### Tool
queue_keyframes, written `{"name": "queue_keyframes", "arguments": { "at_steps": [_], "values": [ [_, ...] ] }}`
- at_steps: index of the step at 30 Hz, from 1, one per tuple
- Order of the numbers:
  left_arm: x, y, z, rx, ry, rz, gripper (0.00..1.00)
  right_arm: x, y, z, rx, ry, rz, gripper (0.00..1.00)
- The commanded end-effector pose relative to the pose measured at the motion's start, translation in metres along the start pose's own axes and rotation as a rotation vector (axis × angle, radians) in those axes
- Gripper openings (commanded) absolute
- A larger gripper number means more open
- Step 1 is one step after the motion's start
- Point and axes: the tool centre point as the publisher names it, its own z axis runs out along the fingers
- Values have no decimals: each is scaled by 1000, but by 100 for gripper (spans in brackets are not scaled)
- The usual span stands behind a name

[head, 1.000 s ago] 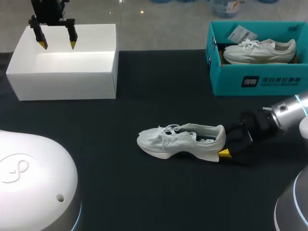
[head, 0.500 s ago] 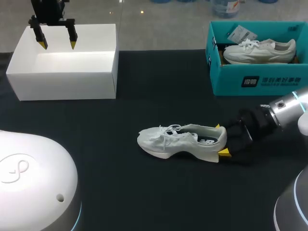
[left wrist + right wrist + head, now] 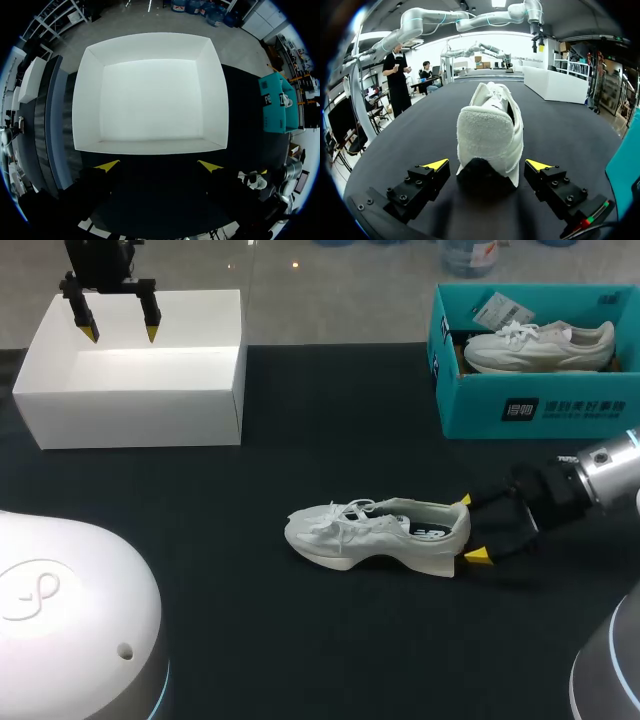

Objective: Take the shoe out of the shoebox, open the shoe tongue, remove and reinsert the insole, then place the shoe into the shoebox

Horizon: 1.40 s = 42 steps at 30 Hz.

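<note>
While the shoe (image 3: 380, 532) lies upright mid-way on the counter (image 3: 250, 620), toe to 9 o'clock, right tool (image 3: 470, 528) sits at its 3 o'clock, fingers spread wide, flanking the heel, not touching. Left tool (image 3: 120, 333) hangs wide open over white box (image 3: 130, 405) at 10 o'clock. Teal box (image 3: 540, 410) at 2 o'clock holds a second shoe (image 3: 540, 345).

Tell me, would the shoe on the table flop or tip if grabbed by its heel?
Probably light: the shoe looks like fabric on foam. Its padded heel should hold shape; the laced front may sag. Upright on a wide sole, it seems unlikely to tip.
</note>
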Motion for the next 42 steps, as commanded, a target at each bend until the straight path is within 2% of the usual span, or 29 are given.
{"name": "queue_keyframes", "arguments": {
  "at_steps": [1,7,13,18,23,29,42],
  "values": [
    [0,0,0,0,-1,0,100,13,5,-8,19,-31,7,100],
    [0,0,0,0,-1,0,100,18,6,-18,55,-50,30,100],
    [0,0,0,0,-1,0,100,21,10,-35,141,-77,66,100],
    [0,0,0,0,-1,0,100,22,15,-43,177,-94,74,100],
    [0,0,0,0,-1,0,100,21,11,-29,159,-94,96,100],
    [0,0,0,0,-1,0,100,19,0,-8,101,-130,123,100],
    [0,0,0,0,-1,0,100,12,-5,8,47,-160,114,100]
  ]
}}
